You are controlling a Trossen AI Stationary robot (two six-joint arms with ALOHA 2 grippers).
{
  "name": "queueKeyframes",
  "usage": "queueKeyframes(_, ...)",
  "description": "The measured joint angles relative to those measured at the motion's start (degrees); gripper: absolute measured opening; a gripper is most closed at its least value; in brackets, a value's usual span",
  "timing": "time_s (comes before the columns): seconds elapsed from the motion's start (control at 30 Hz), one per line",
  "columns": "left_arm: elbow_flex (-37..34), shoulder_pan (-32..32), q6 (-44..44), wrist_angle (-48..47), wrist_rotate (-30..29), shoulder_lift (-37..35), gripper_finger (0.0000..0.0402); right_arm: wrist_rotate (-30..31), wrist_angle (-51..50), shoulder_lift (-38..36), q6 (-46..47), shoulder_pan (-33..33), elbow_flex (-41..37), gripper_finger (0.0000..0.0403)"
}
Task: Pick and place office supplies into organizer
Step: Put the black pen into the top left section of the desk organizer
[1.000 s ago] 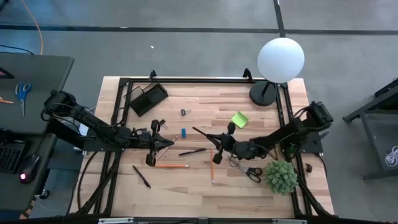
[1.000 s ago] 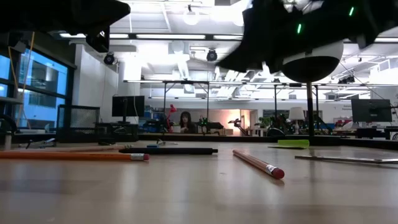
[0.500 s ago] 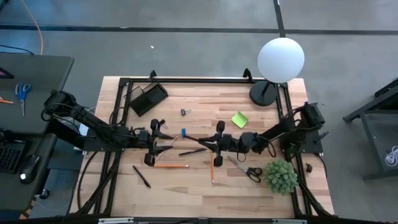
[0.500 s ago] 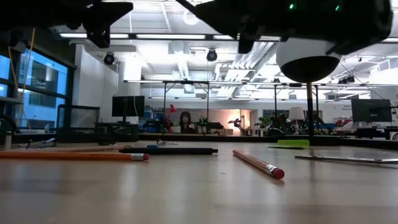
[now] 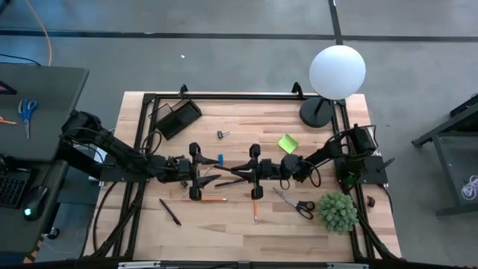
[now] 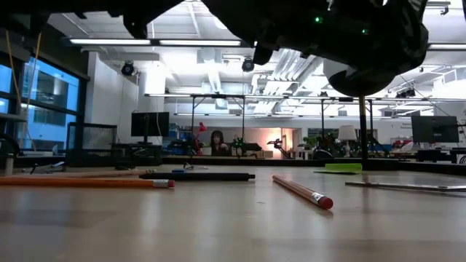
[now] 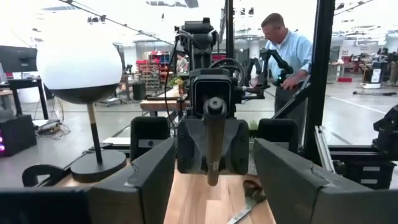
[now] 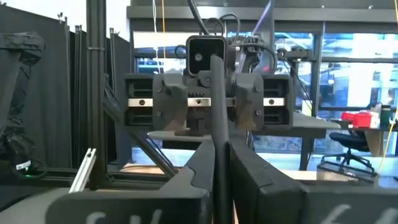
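Sitting apart, organizer (image 5: 177, 118); right end effector (image 5: 237, 172) pinches black pen (image 8: 219, 124), left end effector (image 5: 210, 173) open.

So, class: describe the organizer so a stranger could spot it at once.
Start at the white globe lamp on the wooden table's far edge, then cross to the opposite far corner. The organizer is the black rectangular tray lying askew there, alone, far bigger than the small binder clip nearby.

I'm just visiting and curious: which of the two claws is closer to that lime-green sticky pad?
The right. The right gripper sits at mid-table, beside the lime-green sticky pad. The left gripper faces it from the side away from the pad, so it is farther.
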Motion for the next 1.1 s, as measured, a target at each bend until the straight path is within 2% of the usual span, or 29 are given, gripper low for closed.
queueKeyframes(0.43, 1.3, 0.0, -0.7, 3.2, -0.4, 0.2, 0.0136, -0.2, 0.8, 0.0, -1.2, 0.5, -0.1, 0.0021)
queueKeyframes(0.63, 2.6, 0.0, -1.0, 3.0, 0.7, 2.0, 0.012, 0.9, 0.6, 0.0, -1.2, 0.2, -0.1, 0.0017)
queueKeyframes(0.83, 4.0, 0.0, -0.7, 2.9, -1.4, 4.8, 0.0105, 0.9, 0.6, 0.0, -0.7, 0.2, -0.1, 0.0022)
queueKeyframes(0.93, 4.5, 0.0, -0.1, 2.9, -1.5, 5.5, 0.0083, 0.8, 0.6, 0.0, -0.7, 0.2, -0.1, 0.0019)
queueKeyframes(1.1, 4.5, 0.0, 0.0, 2.9, -1.4, 5.7, 0.002, 0.6, 0.6, 0.0, -0.7, 0.2, -0.1, 0.0024)
